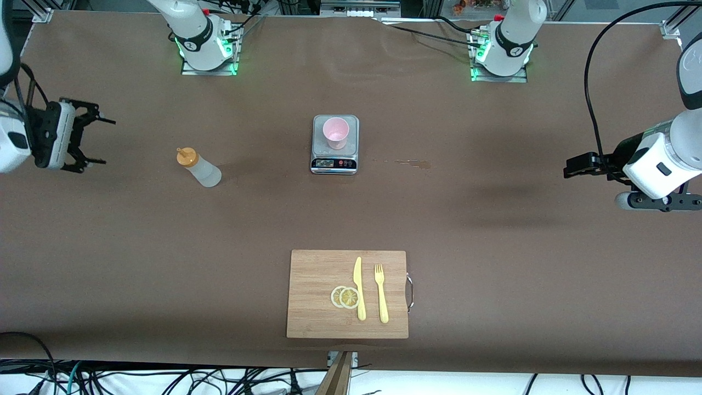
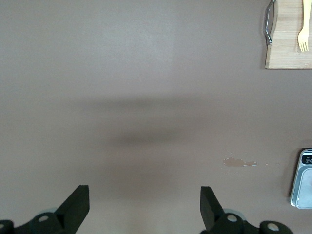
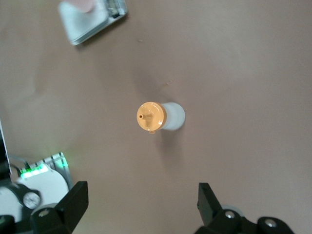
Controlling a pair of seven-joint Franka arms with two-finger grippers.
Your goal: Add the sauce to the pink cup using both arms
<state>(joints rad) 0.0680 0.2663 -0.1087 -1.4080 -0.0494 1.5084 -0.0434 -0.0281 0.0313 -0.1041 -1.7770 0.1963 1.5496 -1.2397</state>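
1. Right wrist view gives you the right gripper (image 3: 139, 204) with its black fingers spread wide and nothing between them, hanging over bare table at the right arm's end.
2. Your left gripper (image 2: 145, 207) is likewise wide apart and holds nothing, up over the brown table (image 1: 493, 219) at the left arm's end; both arms are out at the ends, which leaves the middle free.
3. Outward from the right gripper you meet the sauce bottle (image 1: 198, 167): a translucent, soft-looking cylinder with an orange nozzle cap (image 3: 151, 117), standing upright by itself, well apart from the cup and toward the right arm's end.
4. The pink cup (image 1: 335, 132) stands upright, mouth up, on a small kitchen scale (image 1: 335, 159) near the table's middle, probably so that the added sauce can be weighed. You cannot tell from these views whether any sauce is in it.
5. This layout fits a bottle waiting to be picked up as well as one set back down after pouring.
6. Nearer the front camera lies a bamboo cutting board (image 1: 312, 296) with a metal handle, carrying a yellow plastic knife (image 1: 359, 288), a yellow fork (image 1: 380, 293) and two lemon slices (image 1: 345, 297).
7. A small smear (image 1: 412, 162) marks the matte table covering beside the scale.
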